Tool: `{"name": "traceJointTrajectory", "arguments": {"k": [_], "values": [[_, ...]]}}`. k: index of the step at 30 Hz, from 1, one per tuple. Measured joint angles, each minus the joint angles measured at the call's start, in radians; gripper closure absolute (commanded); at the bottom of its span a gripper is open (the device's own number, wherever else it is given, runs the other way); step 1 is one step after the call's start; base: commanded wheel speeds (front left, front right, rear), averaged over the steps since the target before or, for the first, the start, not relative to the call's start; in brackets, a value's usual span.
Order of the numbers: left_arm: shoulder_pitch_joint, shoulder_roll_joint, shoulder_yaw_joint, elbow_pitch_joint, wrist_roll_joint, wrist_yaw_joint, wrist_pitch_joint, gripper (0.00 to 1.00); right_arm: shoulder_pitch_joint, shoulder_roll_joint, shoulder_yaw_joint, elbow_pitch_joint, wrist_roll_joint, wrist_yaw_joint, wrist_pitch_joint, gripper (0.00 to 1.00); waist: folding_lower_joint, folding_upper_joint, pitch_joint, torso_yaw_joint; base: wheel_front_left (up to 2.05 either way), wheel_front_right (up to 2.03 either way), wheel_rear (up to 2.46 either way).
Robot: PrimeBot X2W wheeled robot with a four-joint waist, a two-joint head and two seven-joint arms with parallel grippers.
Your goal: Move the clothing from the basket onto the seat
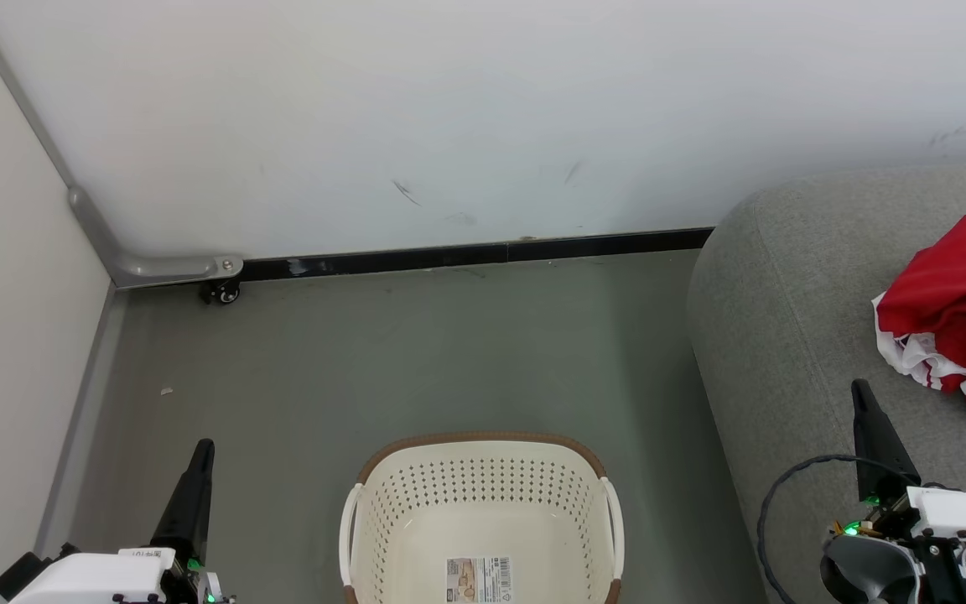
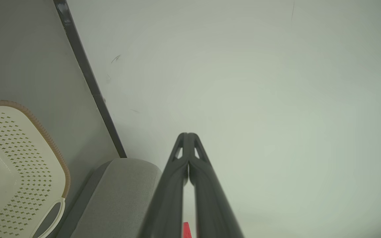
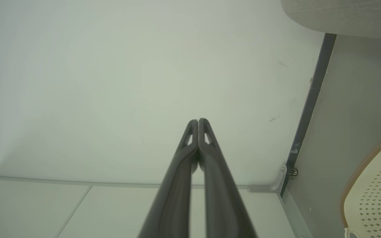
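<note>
Red clothing (image 1: 953,310) on sofa (image 1: 768,319), just past right gripper (image 1: 860,390), left gripper (image 1: 205,446) off by basket (image 1: 483,445), both pinched shut, empty

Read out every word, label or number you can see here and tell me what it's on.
Nothing here is clear enough to quote.
Label with a barcode, on the bottom of the basket: print too small to read.
Clothing on the seat: no number or lettering shows on the crumpled red folds.
</note>
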Motion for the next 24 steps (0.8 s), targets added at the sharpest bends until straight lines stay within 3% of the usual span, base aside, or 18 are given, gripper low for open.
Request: {"name": "traceJointTrajectory", "arguments": {"k": [24], "values": [[-0.013,0.000,0.001,0.006,0.000,-0.003,0.000,1.00,0.000,0.000,-0.001,0.001,0.000,0.000,0.000,1.00,-0.0001,0.0000,0.000,0.000,0.00,0.00,0.00]]}}
